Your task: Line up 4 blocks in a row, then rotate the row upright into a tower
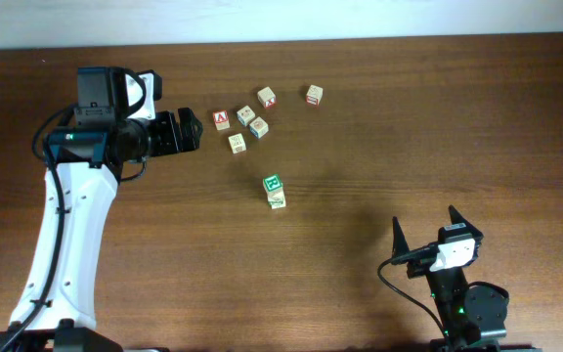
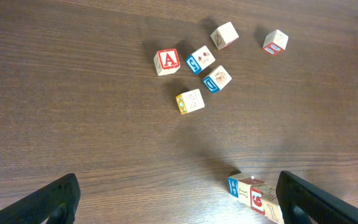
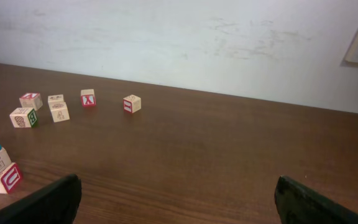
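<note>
The left claw [image 1: 194, 131] stood fully open and held nothing. In its wrist view the two fingertips showed at the lower corners, with some blocks beside the right one. The blocks [image 1: 275, 192] sat packed together near the table's middle, between the two claws and well apart from both. The overhead view showed only a green-marked top face and one pale face; the other blocks were covered. In the left wrist view the lower edge cut the group off, leaving a blue face and a red "6" legible. The right claw [image 1: 424, 217] also stood fully open and empty, near the table's front edge. Its wrist view clipped the group at the left edge. Six loose cubes [image 1: 245, 116], including a red "A" cube [image 1: 221, 119], lay beyond the blocks. Most of their small markings could not be read.
</note>
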Motion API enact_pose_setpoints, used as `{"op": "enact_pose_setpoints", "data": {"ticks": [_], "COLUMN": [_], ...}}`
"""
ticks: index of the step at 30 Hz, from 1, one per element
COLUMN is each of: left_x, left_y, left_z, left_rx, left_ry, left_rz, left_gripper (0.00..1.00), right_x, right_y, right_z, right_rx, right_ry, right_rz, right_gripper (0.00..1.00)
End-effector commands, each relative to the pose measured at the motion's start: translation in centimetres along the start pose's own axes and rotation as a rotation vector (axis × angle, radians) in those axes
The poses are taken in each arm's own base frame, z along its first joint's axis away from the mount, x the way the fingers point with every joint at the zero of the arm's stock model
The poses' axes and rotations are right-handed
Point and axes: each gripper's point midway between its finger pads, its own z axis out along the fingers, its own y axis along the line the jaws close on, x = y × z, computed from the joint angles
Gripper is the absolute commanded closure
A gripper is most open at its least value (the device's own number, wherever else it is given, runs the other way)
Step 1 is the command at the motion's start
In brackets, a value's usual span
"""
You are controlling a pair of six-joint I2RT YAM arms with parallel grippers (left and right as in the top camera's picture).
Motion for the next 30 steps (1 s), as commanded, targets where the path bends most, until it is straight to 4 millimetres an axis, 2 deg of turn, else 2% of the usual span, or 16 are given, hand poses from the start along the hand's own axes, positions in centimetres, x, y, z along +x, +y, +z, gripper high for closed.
{"op": "enact_pose_setpoints", "data": {"ticks": [1,6,9,12,14,16,18,21,30], "left_x": [-0.4,-0.2,0.5,2.4,5.2,7.1,9.9,13.0,15.5], "left_y": [0.0,0.1,-1.2,-0.8,0.9,2.1,3.7,4.7,5.3], "left_z": [-0.3,-1.1,-1.3,-2.5,-4.1,-4.7,-5.2,-5.1,-4.4], "left_rx": [-0.005,-0.020,-0.002,-0.016,-0.101,-0.144,-0.179,-0.193,-0.196], "left_ry": [-0.014,-0.034,-0.147,-0.334,-0.502,-0.576,-0.658,-0.738,-0.848], "left_rz": [0.012,0.036,0.323,0.362,0.376,0.370,0.355,0.357,0.372], "left_gripper": [0.01,0.01,0.01,0.01,0.01,0.01,0.01,0.01,0.01], "right_x": [0.3,0.3,0.3,0.3,0.3,0.3,0.3,0.3,0.3], "right_y": [-0.4,-0.4,-0.4,-0.4,-0.4,-0.4,-0.4,-0.4,-0.4], "right_z": [0.0,0.0,0.0,0.0,0.0,0.0,0.0,0.0,0.0], "right_rx": [0.023,0.023,0.023,0.022,0.023,0.023,0.022,0.023,0.023], "right_ry": [-0.002,-0.002,-0.002,-0.002,-0.002,-0.002,-0.002,-0.002,-0.002], "right_rz": [-0.002,-0.002,-0.002,-0.002,-0.002,-0.002,-0.002,-0.002,-0.002], "right_gripper": [0.01,0.01,0.01,0.01,0.01,0.01,0.02,0.01,0.01]}}
